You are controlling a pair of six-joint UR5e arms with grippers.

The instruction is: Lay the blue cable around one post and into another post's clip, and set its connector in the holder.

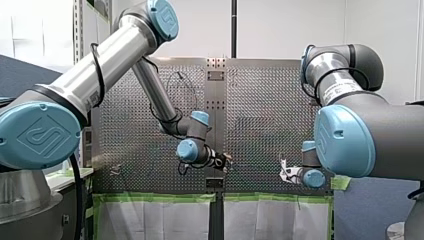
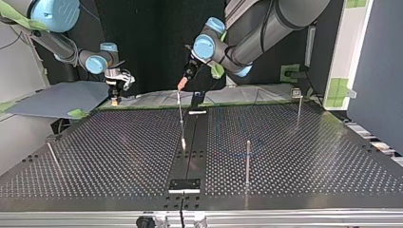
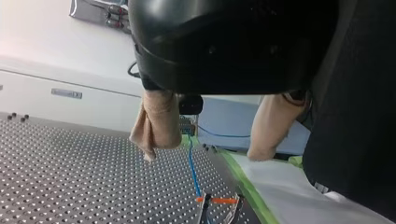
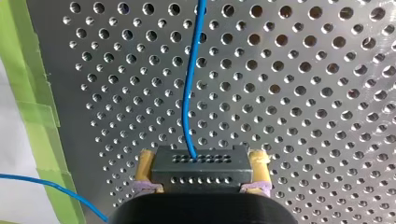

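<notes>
While the front view is consulted, two arms are seen over the table (image 1: 150, 140): the left gripper (image 1: 226, 161) is held by the middle seam and the right gripper (image 1: 284, 172) near the plate's lower right corner. The cable is too thin to be made out there.

In the top view four posts are counted. One post (image 2: 181, 118) stands just below the left gripper (image 2: 182, 84), and a second (image 2: 247, 161) is nearer the camera. A third (image 2: 298, 108) is at the far right and a fourth (image 2: 52, 154) leans at the left. The right gripper (image 2: 115, 97) is held at the table's far edge, well apart from all four. A black block (image 2: 185, 184) at the near edge is probably the holder, and the connector is not in it.

In the left wrist view the two beige fingers (image 3: 156, 126) are spread wide, with nothing between them. One cable (image 3: 192, 163) lies on the table under the gap and reaches a clip (image 3: 219, 200) marked by an orange bar.

In the right wrist view one black connector (image 4: 196, 168) is pinched at its two ends between the yellow pads (image 4: 144, 163) of the right gripper (image 4: 201, 161). The cable leaves the connector's face and runs away over the table. A second stretch passes beside the green tape (image 4: 28, 116).

The cable is judged light, thin and limp, so it will sag and spring back from a bend. It is best held lightly, close to the point to be bent. The connector is rigid and is the sounder place to grip. Strain on the joint where the cable enters the connector should be avoided.
</notes>
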